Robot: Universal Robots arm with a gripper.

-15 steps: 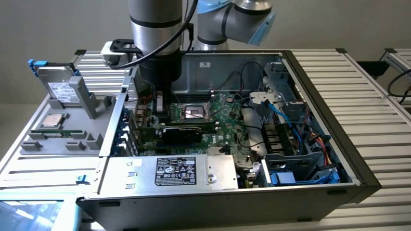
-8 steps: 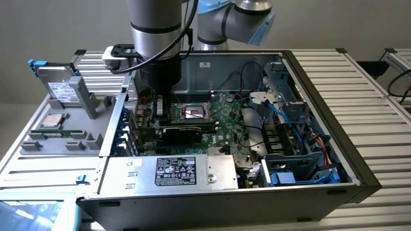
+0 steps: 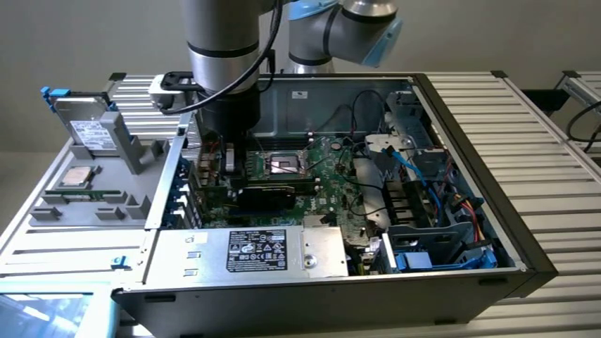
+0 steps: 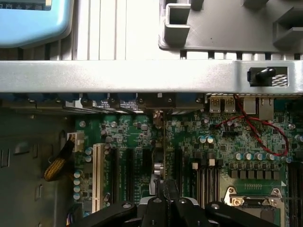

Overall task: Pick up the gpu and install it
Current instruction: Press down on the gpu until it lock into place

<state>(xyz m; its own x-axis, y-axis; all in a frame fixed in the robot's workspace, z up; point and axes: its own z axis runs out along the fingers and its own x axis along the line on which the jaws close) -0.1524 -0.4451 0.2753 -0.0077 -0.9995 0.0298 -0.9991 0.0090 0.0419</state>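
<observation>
Inside the open computer case (image 3: 441,141), which lies on its side on the ribbed metal worktop (image 3: 554,127), the arm (image 3: 224,49) reaches straight down over the large green motherboard (image 3: 324,165). Toward the exterior view's left stands a grey fixture tray (image 3: 89,201) with a silver hard drive (image 3: 94,130) propped upright in it. Along the near edge of the case sits the power supply (image 3: 249,253) with its black label.

The tool (image 4: 163,201) is clamped on the gpu (image 4: 158,156), which the wrist view shows edge-on, a thin card running from between the black fingers (image 4: 154,210) down toward the board. In the exterior view the gpu (image 3: 272,191) appears as a dark block low over the motherboard, just below the arm's wrist and beside the processor socket (image 3: 284,165).

My judgement is that the pick-up is done and the install step is in hand: the card stands upright among the black expansion slots (image 4: 128,175), with the white slot (image 4: 98,175) off to one side. I cannot tell whether its lower edge already touches a slot or hangs just above it.

Seating it calls for the card edge to sit true along 1 slot, the silver bracket end to meet the rear wall (image 4: 142,75) of the case, and a straight, even push without tilt.
</observation>
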